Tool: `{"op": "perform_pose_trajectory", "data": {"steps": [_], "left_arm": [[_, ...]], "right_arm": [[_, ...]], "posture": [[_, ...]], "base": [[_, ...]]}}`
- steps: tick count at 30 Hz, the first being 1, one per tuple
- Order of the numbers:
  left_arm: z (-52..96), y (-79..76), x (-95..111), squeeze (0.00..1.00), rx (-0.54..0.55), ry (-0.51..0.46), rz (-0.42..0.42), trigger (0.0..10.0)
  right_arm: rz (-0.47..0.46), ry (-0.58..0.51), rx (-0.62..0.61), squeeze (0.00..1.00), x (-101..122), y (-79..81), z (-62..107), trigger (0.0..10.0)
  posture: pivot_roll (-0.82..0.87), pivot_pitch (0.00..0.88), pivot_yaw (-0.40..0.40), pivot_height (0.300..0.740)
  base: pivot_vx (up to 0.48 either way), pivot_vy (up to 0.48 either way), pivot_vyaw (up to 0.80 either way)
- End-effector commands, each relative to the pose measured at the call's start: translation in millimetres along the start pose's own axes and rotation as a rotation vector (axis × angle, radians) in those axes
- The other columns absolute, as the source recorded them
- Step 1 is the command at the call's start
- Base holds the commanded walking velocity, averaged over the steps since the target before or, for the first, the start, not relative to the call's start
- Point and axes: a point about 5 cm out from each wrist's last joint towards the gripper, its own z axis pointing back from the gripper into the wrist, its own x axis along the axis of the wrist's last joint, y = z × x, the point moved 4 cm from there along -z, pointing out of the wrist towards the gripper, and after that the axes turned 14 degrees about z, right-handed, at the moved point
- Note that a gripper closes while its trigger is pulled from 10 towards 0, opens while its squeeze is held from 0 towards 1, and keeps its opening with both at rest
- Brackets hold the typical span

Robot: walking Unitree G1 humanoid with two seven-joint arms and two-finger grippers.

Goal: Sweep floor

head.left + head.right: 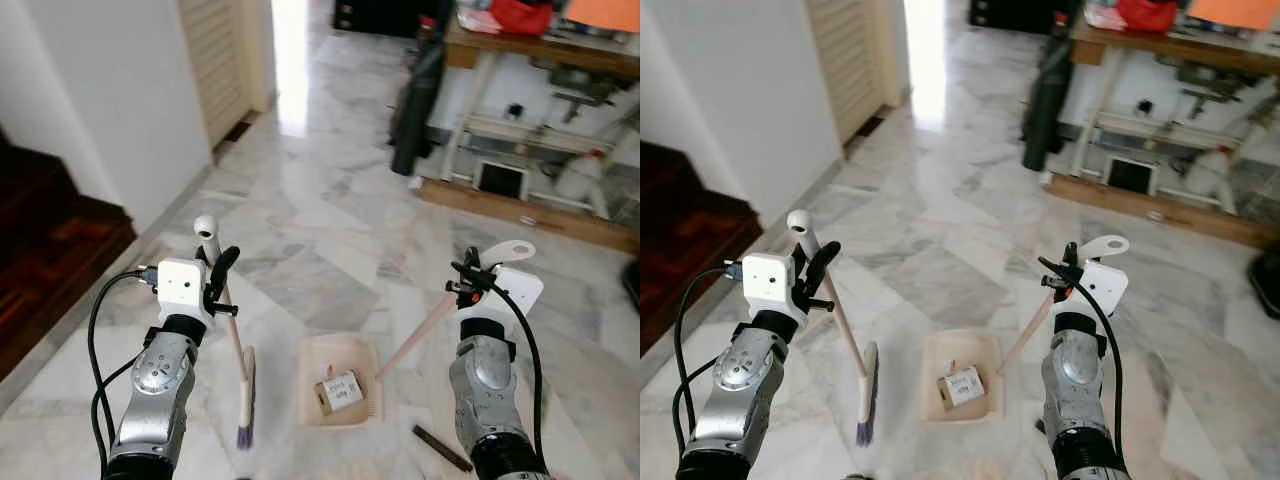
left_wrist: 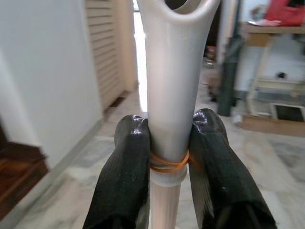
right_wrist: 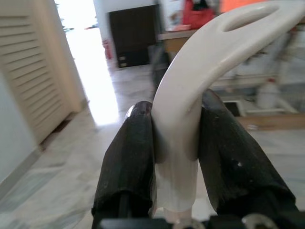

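I hold a broom (image 1: 240, 375) in my left gripper (image 1: 218, 275). Its jaws are clamped tight on the pale handle, near the top, just above an orange rubber band (image 2: 167, 163). The brush end rests on the marble floor (image 1: 330, 220) at about 9 o'clock from the dustpan (image 1: 341, 380).

My right gripper (image 1: 468, 275) holds the dustpan by its long handle. Those jaws are squeezed on the white curved end of the handle. The pan sits flat on the floor between my two arms, and a small crumpled box (image 1: 340, 390) lies inside it already.

A thin dark strip (image 1: 441, 447) lies on the floor at about 4 o'clock from the pan, just beside my right arm. I think it is not swept up yet.

What could go wrong? If I tip the pan by lifting its handle too fast, the box could slide out. If I push the broom too hard, it could knock the pan away. The strip lies close to me, so I could step on it.
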Motion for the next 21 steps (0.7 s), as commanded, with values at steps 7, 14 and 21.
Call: {"op": "perform_pose_trajectory", "data": {"steps": [7, 14, 21], "left_arm": [[-1.0, -9.2, -0.7, 0.0, -0.024, -0.019, -0.014, 10.0], [1.5, -9.7, -2.6, 0.0, -0.022, -0.021, -0.007, 10.0], [2.5, -7.9, -3.9, 0.0, -0.018, -0.014, -0.011, 10.0]], "right_arm": [[0.003, -0.06, 0.005, 0.0, 16.3, -1.7, -1.7, 10.0], [0.002, -0.05, 0.016, 0.0, 15.5, 0.7, 2.2, 10.0], [-0.004, -0.043, 0.017, 0.0, 15.0, 2.0, 3.9, 10.0]], "posture": [[0.04, 0.0, -0.052, 0.74], [0.04, 0.0, -0.052, 0.74], [0.04, 0.0, -0.048, 0.74]], "base": [[0.0, 0.0, 0.79], [0.0, 0.0, 0.8], [0.0, 0.0, 0.8]]}}
